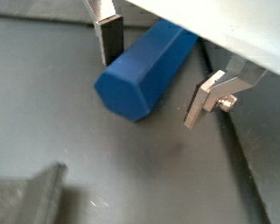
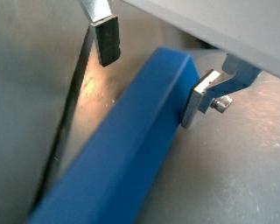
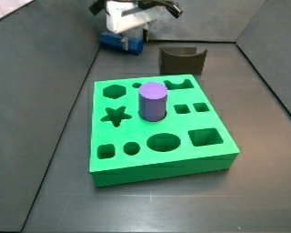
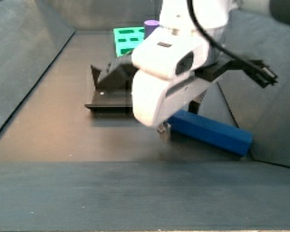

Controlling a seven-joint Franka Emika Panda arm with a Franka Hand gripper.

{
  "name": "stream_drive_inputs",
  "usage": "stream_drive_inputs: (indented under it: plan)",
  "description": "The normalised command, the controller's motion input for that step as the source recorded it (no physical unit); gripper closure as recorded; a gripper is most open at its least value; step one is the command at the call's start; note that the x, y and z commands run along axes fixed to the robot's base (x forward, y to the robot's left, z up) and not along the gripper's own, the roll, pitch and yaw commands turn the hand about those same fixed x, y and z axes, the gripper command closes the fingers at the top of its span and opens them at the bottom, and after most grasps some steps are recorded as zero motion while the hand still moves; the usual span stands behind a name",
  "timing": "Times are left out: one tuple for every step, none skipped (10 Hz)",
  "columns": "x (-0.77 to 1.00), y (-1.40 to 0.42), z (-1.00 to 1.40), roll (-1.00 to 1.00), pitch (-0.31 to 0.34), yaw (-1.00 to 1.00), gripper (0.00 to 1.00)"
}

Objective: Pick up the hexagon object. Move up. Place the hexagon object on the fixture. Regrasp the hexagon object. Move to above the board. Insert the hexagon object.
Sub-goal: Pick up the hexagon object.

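The hexagon object (image 1: 140, 74), a long blue bar, lies flat on the grey floor. My gripper (image 1: 154, 74) is down over it and open, one finger on each side. In a wrist view, one finger (image 2: 199, 98) touches the hexagon object (image 2: 119, 149) and the dark pad of the other finger (image 2: 108, 44) stands clear of it. In both side views the gripper (image 3: 126, 32) (image 4: 172, 127) is low over the hexagon object (image 3: 115, 41) (image 4: 214, 133), away from the board. The fixture (image 3: 182, 60) (image 4: 111, 91) stands between the gripper and the board (image 3: 160, 136).
A purple cylinder (image 3: 152, 102) stands upright in a hole of the green board, whose far end (image 4: 130, 38) shows in a side view. Dark walls (image 3: 51, 73) enclose the floor on both sides. A corner of the fixture (image 1: 31, 197) shows in a wrist view.
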Motion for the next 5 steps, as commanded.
stream_drive_inputs:
  plan:
    - [0.07,0.0,-1.0,0.02,0.0,0.54,0.0]
    - [0.0,-0.02,0.0,0.04,0.0,0.0,0.0]
    - [0.0,0.0,0.0,0.0,0.0,0.0,0.0]
    - [0.0,0.0,0.0,0.0,0.0,0.0,1.0]
    - [0.0,0.0,0.0,0.0,0.0,0.0,1.0]
